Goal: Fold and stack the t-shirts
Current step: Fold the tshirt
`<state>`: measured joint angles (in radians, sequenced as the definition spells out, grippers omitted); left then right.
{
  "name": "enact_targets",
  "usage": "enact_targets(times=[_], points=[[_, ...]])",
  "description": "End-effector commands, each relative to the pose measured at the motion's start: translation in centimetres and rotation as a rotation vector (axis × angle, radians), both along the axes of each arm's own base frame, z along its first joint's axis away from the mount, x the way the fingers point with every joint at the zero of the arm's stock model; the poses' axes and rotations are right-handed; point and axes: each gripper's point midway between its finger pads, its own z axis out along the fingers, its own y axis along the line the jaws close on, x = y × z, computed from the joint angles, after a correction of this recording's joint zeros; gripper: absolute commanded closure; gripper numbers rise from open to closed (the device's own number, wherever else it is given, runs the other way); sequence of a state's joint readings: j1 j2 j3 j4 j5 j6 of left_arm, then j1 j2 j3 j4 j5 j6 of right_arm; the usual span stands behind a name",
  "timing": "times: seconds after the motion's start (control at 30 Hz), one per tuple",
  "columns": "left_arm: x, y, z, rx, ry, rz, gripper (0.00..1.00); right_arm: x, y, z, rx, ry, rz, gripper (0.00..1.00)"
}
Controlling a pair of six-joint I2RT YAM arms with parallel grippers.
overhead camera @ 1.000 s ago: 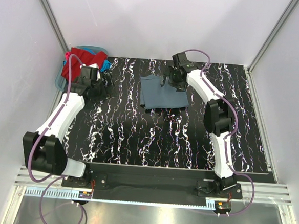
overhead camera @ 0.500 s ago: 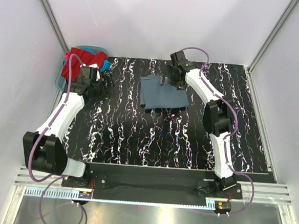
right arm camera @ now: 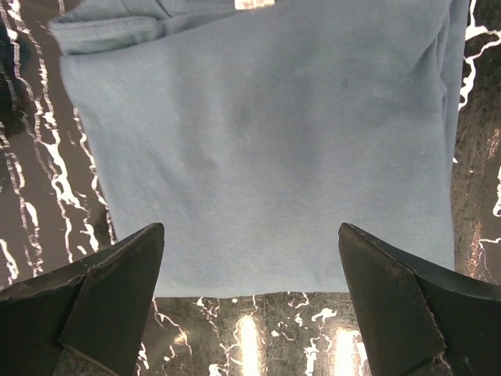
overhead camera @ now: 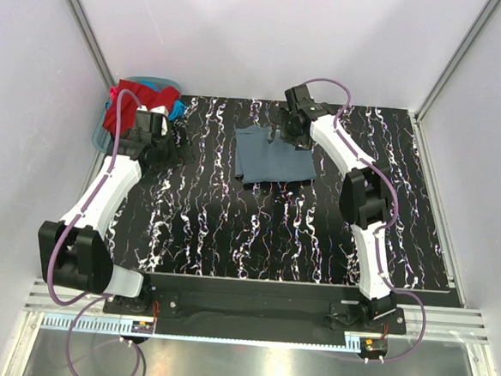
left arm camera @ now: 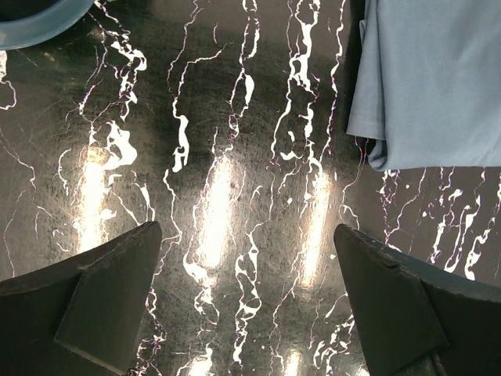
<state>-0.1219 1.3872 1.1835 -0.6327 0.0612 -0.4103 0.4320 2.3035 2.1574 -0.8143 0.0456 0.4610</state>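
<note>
A slate grey-blue t-shirt (overhead camera: 270,157) lies folded flat on the table's far middle; it fills the upper right wrist view (right arm camera: 266,133) and shows in the left wrist view's top right corner (left arm camera: 438,78). My right gripper (overhead camera: 284,127) (right arm camera: 250,228) hovers open over that shirt's back edge, with nothing between its fingers. A red t-shirt (overhead camera: 139,103) and a bright blue one (overhead camera: 179,108) sit bunched in the basket. My left gripper (overhead camera: 178,140) (left arm camera: 246,229) stands open over bare table between basket and folded shirt, empty.
The teal-blue plastic basket (overhead camera: 98,131) stands at the far left corner; its rim (left arm camera: 39,19) shows in the left wrist view. The black marbled table (overhead camera: 256,231) ends at white walls on the left, back and right. Purple cables run along both arms.
My right gripper has stayed nearly in place over the grey-blue shirt's back edge. The left arm has barely moved. Both grippers stay open.
</note>
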Motion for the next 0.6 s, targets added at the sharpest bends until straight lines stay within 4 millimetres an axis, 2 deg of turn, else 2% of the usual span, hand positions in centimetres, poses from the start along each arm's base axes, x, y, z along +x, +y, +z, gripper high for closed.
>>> enact_targets(times=[0.0,0.13,0.2,0.23,0.27,0.43,0.57], points=[[1.3,-0.2,3.1,0.004,-0.116,-0.047,0.01,0.9,0.8,6.2,0.031,-0.134,0.010,0.00],[1.4,0.0,2.9,0.021,-0.110,-0.043,0.01,1.1,2.6,6.6,0.111,-0.118,0.025,0.00],[1.4,0.2,2.7,0.027,-0.107,-0.034,0.01,1.3,3.2,5.6,0.098,-0.107,0.026,0.00],[1.4,0.3,2.5,0.028,-0.104,-0.031,0.01,1.2,3.4,4.3,0.067,-0.090,0.030,0.00],[1.4,0.2,2.5,0.027,-0.101,-0.032,0.01,1.5,3.6,4.7,0.061,-0.103,0.031,0.00],[1.3,-0.1,2.6,0.015,-0.102,-0.046,0.01,1.8,2.8,2.5,-0.021,-0.078,0.020,0.00],[0.9,0.2,2.8,0.020,-0.111,-0.029,0.01,1.1,2.5,0.6,-0.051,-0.028,0.015,0.00]])
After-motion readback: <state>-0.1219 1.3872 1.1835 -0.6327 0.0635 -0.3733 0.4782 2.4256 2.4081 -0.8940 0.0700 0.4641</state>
